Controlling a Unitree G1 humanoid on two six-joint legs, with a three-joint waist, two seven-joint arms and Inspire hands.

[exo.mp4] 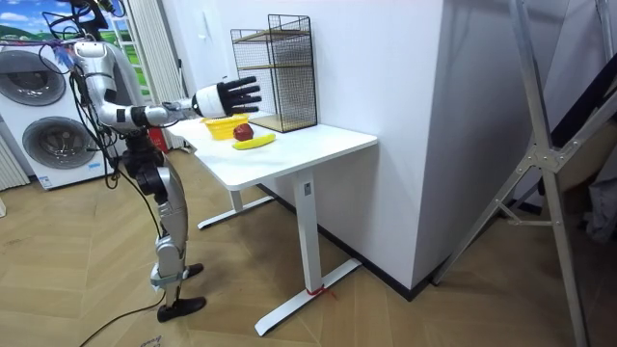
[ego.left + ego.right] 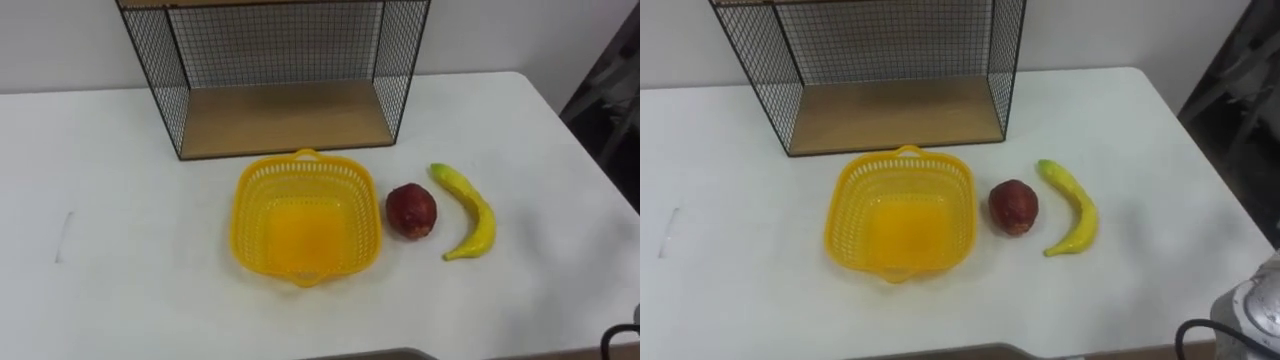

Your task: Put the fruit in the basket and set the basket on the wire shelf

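Head eyes look down close on the table (image 2: 120,280) and basket (image 2: 255,200); the distant room view shares both.

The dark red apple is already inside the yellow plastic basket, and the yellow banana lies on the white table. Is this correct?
No. The left eye view shows the dark red apple on the white table, between the yellow plastic basket and the yellow banana.

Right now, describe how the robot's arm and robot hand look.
The right robot hand has black fingers and a white, rounded wrist cuff. Its arm is slim and mostly pale silver, with dark joints. In the right eye view, a dark cable curves beside grey casing.
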